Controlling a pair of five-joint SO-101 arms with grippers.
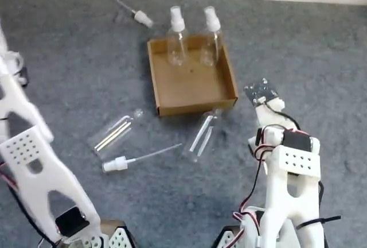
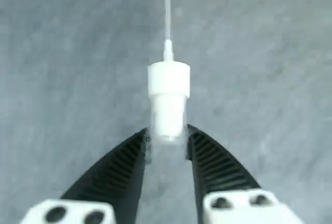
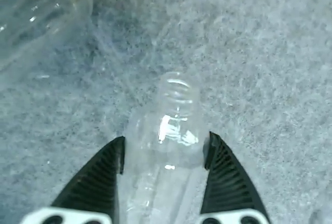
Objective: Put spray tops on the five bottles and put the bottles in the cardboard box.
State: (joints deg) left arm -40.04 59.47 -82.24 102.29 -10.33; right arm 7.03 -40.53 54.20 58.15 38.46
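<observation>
The tabletop (image 1: 86,70) is covered in grey cloth, fuzzy and matt like felt. The cardboard box (image 1: 192,90) is plain brown board, dull and slightly rough. The bottle (image 3: 166,130) is clear, glossy plastic with bright glints. The spray top (image 2: 168,94) is smooth white plastic, its tube (image 2: 167,6) translucent. The left claw (image 2: 167,138) and right claw (image 3: 165,149) have black, ribbed, matt plastic fingers (image 2: 124,167) on white plastic mounts.
</observation>
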